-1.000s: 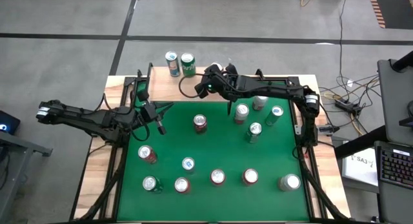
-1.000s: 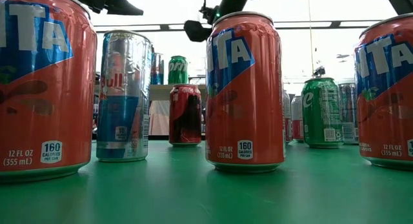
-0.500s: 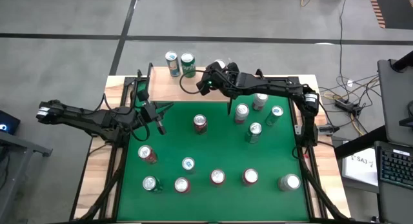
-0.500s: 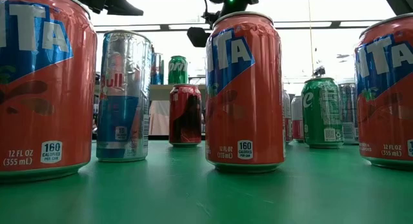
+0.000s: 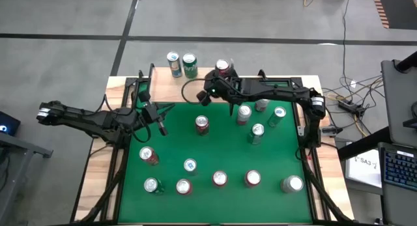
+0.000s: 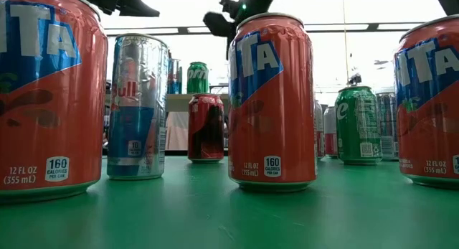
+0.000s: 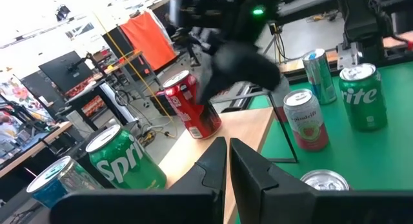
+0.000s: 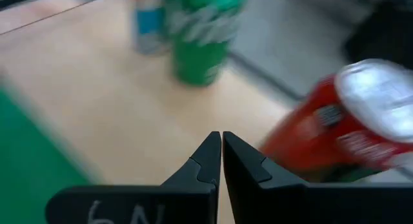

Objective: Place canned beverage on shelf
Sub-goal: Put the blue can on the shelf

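**Three cans on the shelf, both tools empty**

The shelf (image 5: 195,83), a light-wood board along the far edge of the green counter (image 5: 215,154), carries three cans. A blue can (image 5: 173,62) and a green can (image 5: 189,63) stand side by side near its left part. A red can (image 5: 223,68) stands a little to their right, close to the shelf's far edge; in the left wrist view it appears tilted, though that may be the camera's angle.

The right tool (image 5: 207,90) sits just on the counter side of the red can, above the shelf, apart from the can. Its fingers (image 8: 210,156) are pressed together with nothing between them, and the red can (image 8: 342,124) shows just beyond them in the right wrist view.

The left tool (image 5: 159,127) waits over the left part of the green counter, close to the shelf. Its fingers (image 7: 213,166) are together too, holding nothing.

On the counter many more cans stand upright: a red-topped can (image 5: 202,124) near the middle, a cluster of silver and green cans (image 5: 257,133) toward the right, and a row of cans (image 5: 219,179) along the near edge.
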You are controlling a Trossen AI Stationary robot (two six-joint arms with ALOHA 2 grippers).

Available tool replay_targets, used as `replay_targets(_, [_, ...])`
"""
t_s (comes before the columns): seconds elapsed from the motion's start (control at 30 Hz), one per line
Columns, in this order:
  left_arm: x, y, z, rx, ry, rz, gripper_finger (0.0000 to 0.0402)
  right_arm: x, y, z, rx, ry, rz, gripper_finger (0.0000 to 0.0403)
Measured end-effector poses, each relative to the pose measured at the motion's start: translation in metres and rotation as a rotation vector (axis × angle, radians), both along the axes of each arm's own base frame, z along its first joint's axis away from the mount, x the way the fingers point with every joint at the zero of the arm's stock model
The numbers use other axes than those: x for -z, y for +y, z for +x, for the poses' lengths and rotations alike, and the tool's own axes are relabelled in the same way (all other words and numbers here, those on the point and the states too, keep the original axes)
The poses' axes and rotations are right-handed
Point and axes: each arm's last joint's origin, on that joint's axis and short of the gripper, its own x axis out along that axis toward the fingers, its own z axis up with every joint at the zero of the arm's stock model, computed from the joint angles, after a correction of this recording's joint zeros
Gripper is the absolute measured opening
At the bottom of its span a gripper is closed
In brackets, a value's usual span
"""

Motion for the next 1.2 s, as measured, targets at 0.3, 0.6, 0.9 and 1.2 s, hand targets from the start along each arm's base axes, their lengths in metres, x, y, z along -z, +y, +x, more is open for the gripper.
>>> replay_targets(0.3, [0.000, 0.000, 0.000, -0.002, -0.022, -0.033, 0.0003, -0.013, 0.037, -0.017, -0.150, -0.004, 0.266, 0.0009])
replay_targets(0.6, [0.000, 0.000, 0.001, -0.003, -0.038, -0.055, 0.0003, -0.006, 0.042, -0.024, -0.142, 0.096, 0.300, 0.0009])
replay_targets(0.9, [-0.001, 0.000, 0.001, -0.003, -0.044, -0.057, 0.0003, -0.005, 0.042, -0.025, -0.130, 0.102, 0.309, 0.0009])
replay_targets(1.2, [0.000, -0.001, 0.003, -0.003, -0.031, -0.053, 0.0003, -0.005, 0.039, -0.025, -0.110, 0.080, 0.318, 0.0009])
